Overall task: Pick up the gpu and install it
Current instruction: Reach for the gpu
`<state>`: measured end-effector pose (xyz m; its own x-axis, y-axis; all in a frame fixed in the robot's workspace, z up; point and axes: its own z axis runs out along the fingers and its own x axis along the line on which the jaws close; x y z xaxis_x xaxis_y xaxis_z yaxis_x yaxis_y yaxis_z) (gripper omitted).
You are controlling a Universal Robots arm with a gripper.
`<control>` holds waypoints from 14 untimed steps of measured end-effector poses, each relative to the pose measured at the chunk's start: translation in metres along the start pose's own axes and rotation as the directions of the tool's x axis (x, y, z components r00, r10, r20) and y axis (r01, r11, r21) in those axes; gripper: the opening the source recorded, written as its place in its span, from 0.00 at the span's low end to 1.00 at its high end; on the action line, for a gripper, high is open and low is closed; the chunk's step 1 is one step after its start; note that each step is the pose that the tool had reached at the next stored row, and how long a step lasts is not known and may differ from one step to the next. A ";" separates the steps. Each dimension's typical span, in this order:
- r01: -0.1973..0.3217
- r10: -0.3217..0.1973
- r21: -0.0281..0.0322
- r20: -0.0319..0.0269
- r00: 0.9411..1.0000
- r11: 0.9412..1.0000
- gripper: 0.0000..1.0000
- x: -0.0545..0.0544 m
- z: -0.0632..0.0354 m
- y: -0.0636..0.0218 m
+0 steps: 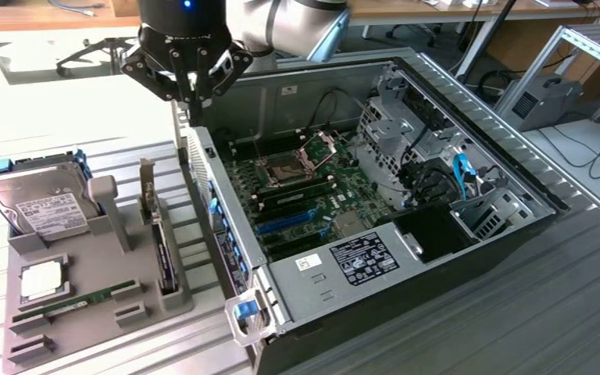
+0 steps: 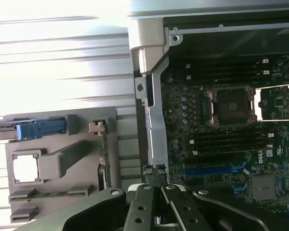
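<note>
The tool point(image 1: 190, 109) is clenched on nothing and hangs above the wall of the open computer case point(image 1: 321, 298). Below and beside the tool, well apart from it, the gpu point(image 1: 160, 234) stands on edge in the grey holder point(image 1: 91, 328).

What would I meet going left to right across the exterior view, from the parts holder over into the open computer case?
hard drive → gpu, standing on edge → CPU socket on the motherboard → blue cable by the drive bays
</note>
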<state>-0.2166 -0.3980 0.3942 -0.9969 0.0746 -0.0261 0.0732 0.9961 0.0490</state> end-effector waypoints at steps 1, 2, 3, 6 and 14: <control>0.000 0.000 0.000 0.000 1.000 1.000 0.11 0.002 0.0000 -0.0001; 0.000 0.000 0.000 0.000 1.000 1.000 0.11 0.003 -0.0001 -0.0002; 0.000 0.000 0.000 0.000 1.000 1.000 0.11 0.005 -0.0001 -0.0003; 0.000 0.000 0.000 0.001 1.000 1.000 0.11 0.009 -0.0002 -0.0007; 0.000 0.000 0.000 0.001 1.000 1.000 0.11 0.021 -0.0006 -0.0015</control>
<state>-0.2372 -0.3980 0.3942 -0.9968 0.0745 -0.0274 0.0731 0.9961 0.0491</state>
